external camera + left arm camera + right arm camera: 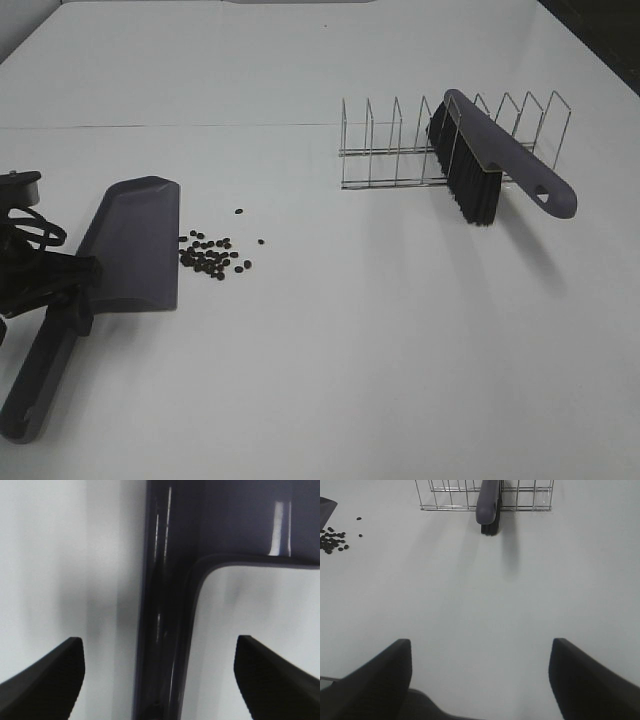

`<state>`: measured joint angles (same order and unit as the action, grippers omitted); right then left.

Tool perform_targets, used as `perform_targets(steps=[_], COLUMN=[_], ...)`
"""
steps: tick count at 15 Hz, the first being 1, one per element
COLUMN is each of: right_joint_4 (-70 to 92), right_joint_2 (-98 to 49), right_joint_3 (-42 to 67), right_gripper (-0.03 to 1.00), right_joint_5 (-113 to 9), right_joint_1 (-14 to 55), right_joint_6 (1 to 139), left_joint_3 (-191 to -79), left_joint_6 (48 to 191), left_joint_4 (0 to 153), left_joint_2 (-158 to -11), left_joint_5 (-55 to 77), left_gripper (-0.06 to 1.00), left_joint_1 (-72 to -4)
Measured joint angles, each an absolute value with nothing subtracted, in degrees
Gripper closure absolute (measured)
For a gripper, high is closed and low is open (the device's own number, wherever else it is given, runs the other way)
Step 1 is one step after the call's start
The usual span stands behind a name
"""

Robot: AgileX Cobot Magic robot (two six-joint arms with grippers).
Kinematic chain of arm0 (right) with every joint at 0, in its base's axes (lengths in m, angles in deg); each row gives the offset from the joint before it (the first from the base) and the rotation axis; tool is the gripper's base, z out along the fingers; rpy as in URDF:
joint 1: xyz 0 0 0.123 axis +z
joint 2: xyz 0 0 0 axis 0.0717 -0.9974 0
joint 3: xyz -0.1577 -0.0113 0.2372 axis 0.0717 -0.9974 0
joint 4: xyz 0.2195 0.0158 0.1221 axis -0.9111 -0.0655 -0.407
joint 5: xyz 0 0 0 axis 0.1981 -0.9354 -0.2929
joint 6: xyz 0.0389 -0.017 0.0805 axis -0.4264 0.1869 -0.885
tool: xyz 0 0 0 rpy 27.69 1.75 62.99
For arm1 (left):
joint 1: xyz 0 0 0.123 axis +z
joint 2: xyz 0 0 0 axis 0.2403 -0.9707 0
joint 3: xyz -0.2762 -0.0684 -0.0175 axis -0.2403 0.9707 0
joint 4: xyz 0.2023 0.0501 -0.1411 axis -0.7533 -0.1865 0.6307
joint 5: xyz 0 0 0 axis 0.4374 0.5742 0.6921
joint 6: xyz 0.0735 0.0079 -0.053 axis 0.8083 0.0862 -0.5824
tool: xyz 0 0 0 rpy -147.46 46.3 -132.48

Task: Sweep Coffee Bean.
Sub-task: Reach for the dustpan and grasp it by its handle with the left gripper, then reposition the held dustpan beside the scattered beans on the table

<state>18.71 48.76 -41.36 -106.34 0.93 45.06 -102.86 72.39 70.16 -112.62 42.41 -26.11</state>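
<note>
The coffee bean (210, 258) scatter lies on the white desk (350, 380), just beside the front lip of the grey dustpan (135, 245), with a few strays a little farther out. Wide bare desk stretches between the beans and the wire rack (385, 150), and across the whole near side. The desk's far edge and right far corner show at the top of the high view.

The left arm is cut off by the left border, and its dark body hides where the dustpan's handle meets the pan. The brush (480, 165) leans in the rack, its bristles partly behind the wires. The right hand (480, 680) shows only in its own wrist view.

The left hand (160, 680) stands spread wide, one finger on either side of the dustpan handle with desk visible in both gaps, so it is not clamped. The right hand is also apart, above bare desk, holding nothing.
</note>
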Motion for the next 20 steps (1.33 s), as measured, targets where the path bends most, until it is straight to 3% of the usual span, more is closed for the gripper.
perform_targets(steps=[8,11,12,13,20], right_joint_4=[18.71,18.71,18.71,18.71,18.71], right_joint_2=[48.76,48.76,48.76,48.76,48.76], right_joint_3=[-41.36,-41.36,-41.36,-41.36,-41.36], right_gripper=[0.25,0.25,0.25,0.25,0.25], right_joint_5=[-106.34,-106.34,-106.34,-106.34,-106.34], right_joint_1=[0.93,0.93,0.93,0.93,0.93], right_joint_6=[45.06,45.06,45.06,45.06,45.06], left_joint_3=[-103.72,-103.83,-103.89,-104.0,-103.78], left_joint_6=[72.33,72.33,72.33,72.33,72.5], left_joint_4=[69.87,68.5,68.56,69.02,66.61], left_joint_2=[-120.24,-120.58,-120.64,-120.64,-119.32], left_joint_5=[40.87,40.24,39.66,39.03,38.81], left_gripper=[0.2,0.39,0.57,0.62,0.61], left_joint_1=[-26.11,-26.11,-26.11,-26.11,-26.17])
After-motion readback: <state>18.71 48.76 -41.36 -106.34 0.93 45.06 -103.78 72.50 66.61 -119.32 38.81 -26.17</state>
